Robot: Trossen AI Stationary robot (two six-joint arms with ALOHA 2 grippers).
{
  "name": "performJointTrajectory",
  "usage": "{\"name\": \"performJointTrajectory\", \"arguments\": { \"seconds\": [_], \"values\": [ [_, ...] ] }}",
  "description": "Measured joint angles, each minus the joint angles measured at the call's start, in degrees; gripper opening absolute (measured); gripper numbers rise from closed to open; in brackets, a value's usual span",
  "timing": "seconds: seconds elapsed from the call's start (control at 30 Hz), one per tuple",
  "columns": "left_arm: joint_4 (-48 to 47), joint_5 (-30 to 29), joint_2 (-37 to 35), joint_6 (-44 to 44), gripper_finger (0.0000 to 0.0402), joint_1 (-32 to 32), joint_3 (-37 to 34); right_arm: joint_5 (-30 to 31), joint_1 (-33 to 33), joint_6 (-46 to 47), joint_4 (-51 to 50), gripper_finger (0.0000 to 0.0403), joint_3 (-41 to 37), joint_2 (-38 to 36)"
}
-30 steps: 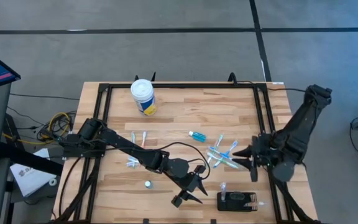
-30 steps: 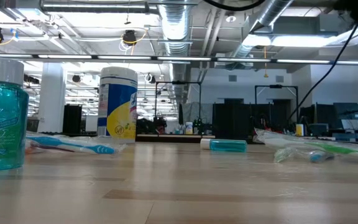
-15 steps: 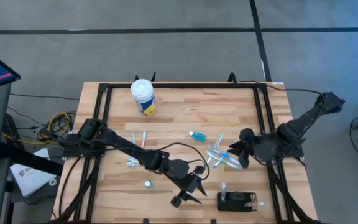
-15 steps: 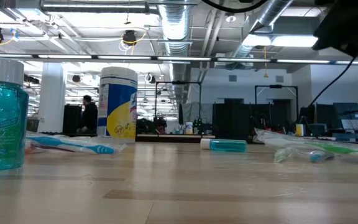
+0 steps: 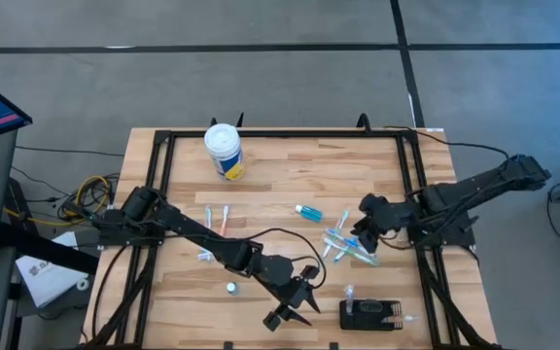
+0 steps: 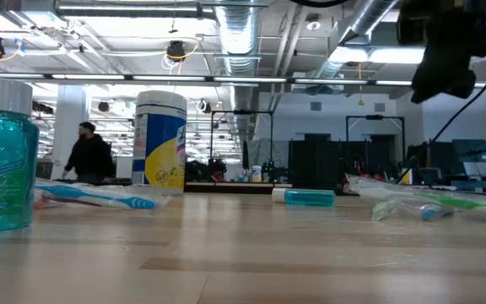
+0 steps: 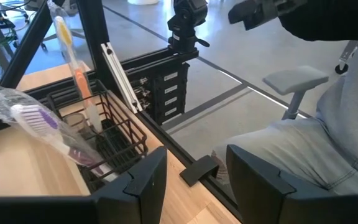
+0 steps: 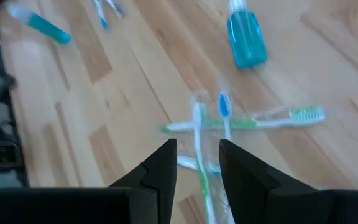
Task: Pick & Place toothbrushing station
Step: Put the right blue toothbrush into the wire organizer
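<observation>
The toothbrushing station (image 5: 369,314), a small black ribbed holder, lies flat near the table's front edge. In the left wrist view the station (image 7: 107,140) has an orange-handled toothbrush (image 7: 74,68) and a purple-and-white one (image 7: 120,74) sticking in it. My left gripper (image 5: 287,312) stands open just left of the station, with nothing between its fingers (image 7: 145,183). My right gripper (image 5: 363,230) hovers open above a pile of toothbrushes (image 5: 343,243), tipped downward, touching nothing. The same toothbrushes (image 8: 216,124) lie below its fingers.
A white-lidded yellow-and-blue tub (image 5: 224,151) stands near the back edge, a little left of centre. A teal tube (image 5: 308,211), a teal mouthwash bottle (image 8: 246,38) and loose toothbrushes (image 5: 214,228) lie mid-table. A black frame (image 5: 408,194) edges the table. A seated person's legs (image 7: 328,137) show beyond the near edge.
My right gripper has shifted slightly and come lower, turning and tipping downward, and still hangs over the toothbrush pile. Its finger gap looks unchanged. A person has walked across the room in the background.
</observation>
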Motion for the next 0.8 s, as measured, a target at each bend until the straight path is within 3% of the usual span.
{"name": "performJointTrajectory", "arguments": {
  "seconds": [0.6,0.8],
  "values": [
    [0.2,0.0,0.0,-0.2,0.0159,0.0,0.0,-7.3,-7.9,-7.9,4.0,0.0111,0.0,15.9],
    [0.2,0.0,0.0,-0.2,0.0159,0.0,0.0,-8.8,-9.1,-11.4,10.0,0.0111,0.0,20.0]
  ]
}}
